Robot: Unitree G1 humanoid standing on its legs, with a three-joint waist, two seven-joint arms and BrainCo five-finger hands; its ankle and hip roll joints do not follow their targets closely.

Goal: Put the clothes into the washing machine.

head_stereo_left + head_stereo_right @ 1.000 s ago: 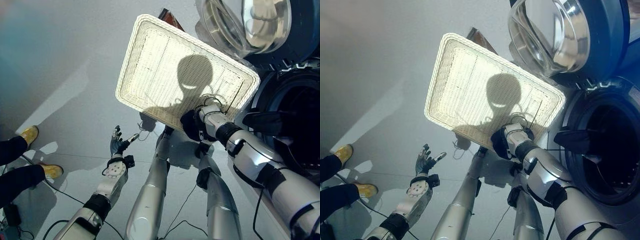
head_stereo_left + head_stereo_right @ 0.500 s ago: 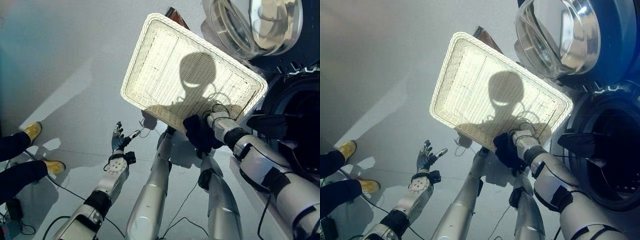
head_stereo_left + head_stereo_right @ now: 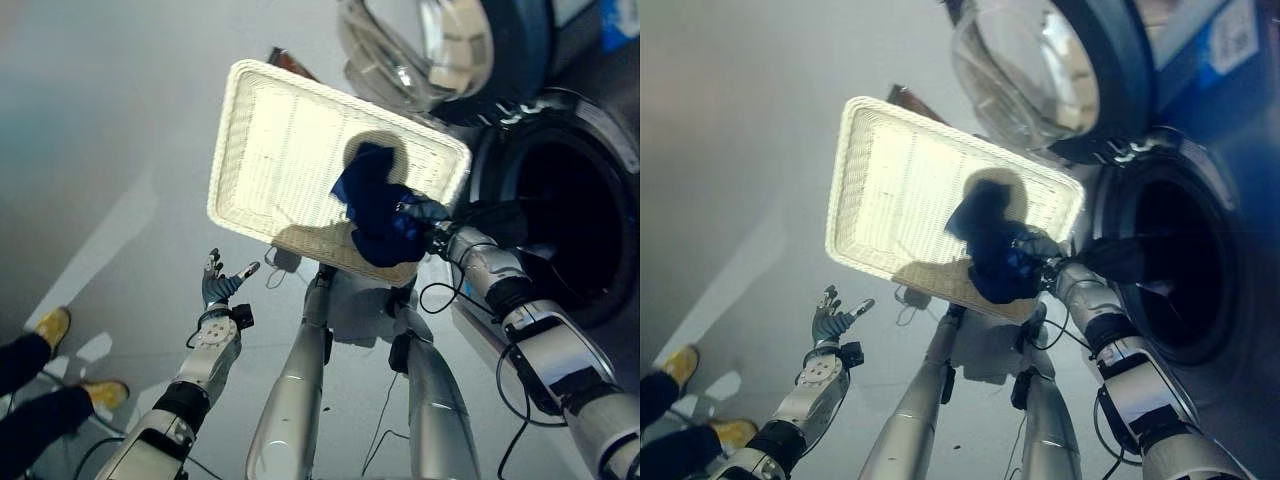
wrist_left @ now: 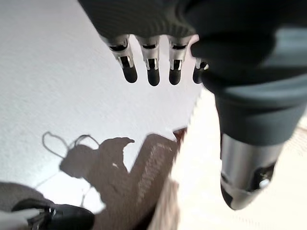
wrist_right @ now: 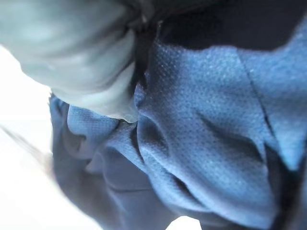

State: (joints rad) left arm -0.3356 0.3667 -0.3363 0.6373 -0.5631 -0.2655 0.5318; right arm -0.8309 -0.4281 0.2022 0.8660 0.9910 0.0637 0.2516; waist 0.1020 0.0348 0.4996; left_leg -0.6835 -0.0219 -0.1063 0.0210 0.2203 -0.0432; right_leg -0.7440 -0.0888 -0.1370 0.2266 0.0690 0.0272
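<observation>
The right robot hand [image 3: 425, 215] is closed tight on a bunched-up dark blue cloth [image 3: 375, 215], which hangs over the near corner of the flat white woven basket [image 3: 270, 150], on the side next to the round dark opening of the washing machine [image 3: 560, 210]. In the right wrist view the blue cloth is pressed right up against this robot hand. The left robot hand [image 3: 218, 288] is on the other side of the basket, away from the washing machine, over the grey floor [image 3: 90, 130], with its fingers spread open and holding nothing.
</observation>
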